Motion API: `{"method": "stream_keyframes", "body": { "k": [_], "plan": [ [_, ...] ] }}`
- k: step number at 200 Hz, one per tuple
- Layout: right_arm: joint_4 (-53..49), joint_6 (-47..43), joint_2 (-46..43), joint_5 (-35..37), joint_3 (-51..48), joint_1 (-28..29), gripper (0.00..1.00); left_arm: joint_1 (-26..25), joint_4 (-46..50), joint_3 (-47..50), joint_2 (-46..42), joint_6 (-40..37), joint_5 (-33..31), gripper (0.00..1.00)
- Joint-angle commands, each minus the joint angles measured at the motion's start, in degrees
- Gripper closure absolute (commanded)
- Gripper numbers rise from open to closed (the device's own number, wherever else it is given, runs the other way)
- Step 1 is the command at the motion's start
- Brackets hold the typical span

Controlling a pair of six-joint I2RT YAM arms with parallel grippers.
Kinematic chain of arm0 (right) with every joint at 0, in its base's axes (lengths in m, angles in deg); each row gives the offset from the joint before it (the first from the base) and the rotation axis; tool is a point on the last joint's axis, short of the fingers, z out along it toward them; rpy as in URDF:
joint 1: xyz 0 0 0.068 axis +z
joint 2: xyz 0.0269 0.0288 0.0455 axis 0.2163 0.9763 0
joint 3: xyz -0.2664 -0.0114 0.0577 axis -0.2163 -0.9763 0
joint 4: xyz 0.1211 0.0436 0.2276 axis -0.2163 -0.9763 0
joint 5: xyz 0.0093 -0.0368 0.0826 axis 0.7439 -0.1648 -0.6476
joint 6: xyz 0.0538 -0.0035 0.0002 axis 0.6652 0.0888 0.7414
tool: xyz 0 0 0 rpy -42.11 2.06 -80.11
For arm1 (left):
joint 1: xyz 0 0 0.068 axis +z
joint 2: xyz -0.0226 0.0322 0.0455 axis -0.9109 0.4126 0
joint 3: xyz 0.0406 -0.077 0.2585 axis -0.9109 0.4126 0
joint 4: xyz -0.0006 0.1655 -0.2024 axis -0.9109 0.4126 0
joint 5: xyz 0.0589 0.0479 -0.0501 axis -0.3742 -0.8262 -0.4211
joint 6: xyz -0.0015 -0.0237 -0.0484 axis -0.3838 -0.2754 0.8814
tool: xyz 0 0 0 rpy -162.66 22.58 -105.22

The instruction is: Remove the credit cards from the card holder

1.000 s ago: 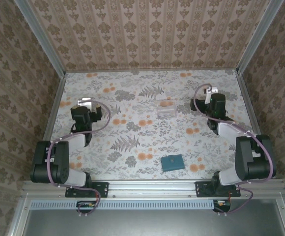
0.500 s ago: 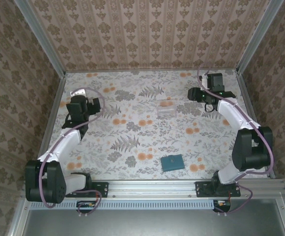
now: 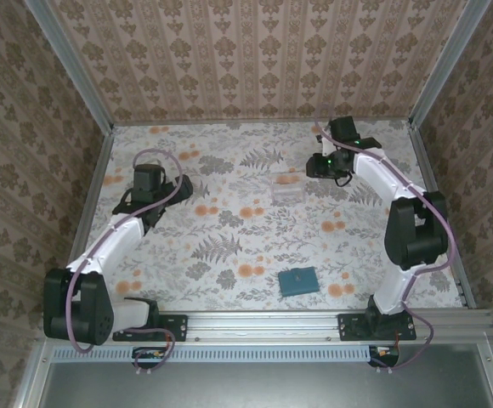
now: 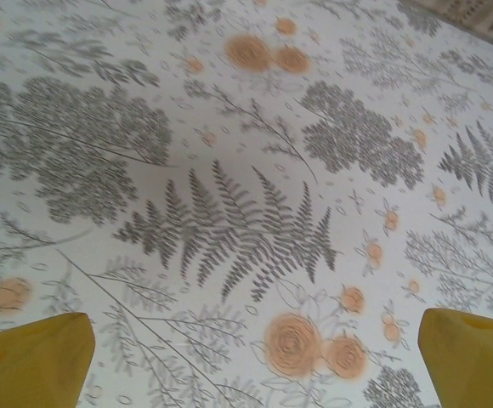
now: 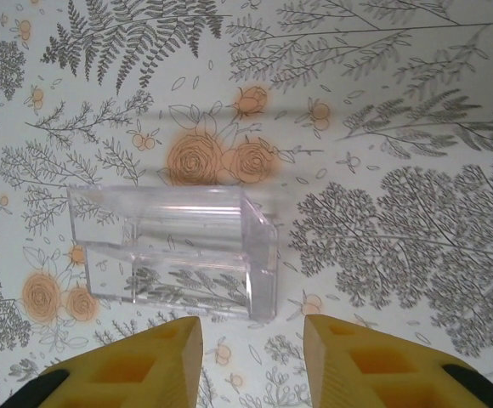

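Teal card holder [image 3: 297, 281] lies apparently folded on the desk [image 3: 229, 223], while the left pincer [image 4: 253, 361] is released wide and the right pincer [image 5: 251, 336], partly open yet empty, hovers near a clear box [image 5: 174, 246].

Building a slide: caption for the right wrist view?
Right hand poised before a clear plastic box on the floral table.

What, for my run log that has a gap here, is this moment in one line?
left gripper: open, over table | right gripper: part-open, empty, by clear box | card holder: near edge, untouched
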Motion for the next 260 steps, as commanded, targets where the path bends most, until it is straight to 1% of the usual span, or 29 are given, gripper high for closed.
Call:
{"method": "stream_keyframes", "body": {
  "k": [1,55,101,112,160,202,226,260],
  "plan": [
    [-4.47,-0.41,3.64,1.27,3.83,0.91,0.62,-1.38,0.26,-0.53,1.47,2.51,2.00,0.01],
    [-5.36,0.05,11.37,0.82,10.10,1.77,0.64,-2.93,0.10,-1.35,3.69,3.24,1.60,0.01],
    [-6.29,-0.30,15.59,1.38,13.58,1.91,0.71,-3.29,0.43,-1.81,4.77,3.44,1.67,0.01],
    [-6.55,-0.52,15.95,1.42,14.02,2.01,0.73,-3.33,0.52,-1.87,5.00,3.53,1.76,0.01],
    [-6.83,-0.76,16.96,1.71,14.04,2.69,0.78,-3.66,0.93,-2.03,6.53,3.20,1.08,0.00],
    [-7.27,-0.66,16.81,3.28,13.97,3.85,0.84,-3.62,1.60,-2.23,7.04,2.65,1.14,0.01],
    [-7.98,-0.02,16.50,5.40,14.08,4.87,0.87,-3.60,1.75,-2.12,6.92,2.48,1.15,0.01],
    [-8.97,4.55,15.06,9.14,13.56,6.98,0.88,-3.62,2.25,-2.27,6.73,2.17,1.23,0.01]
  ]
}}
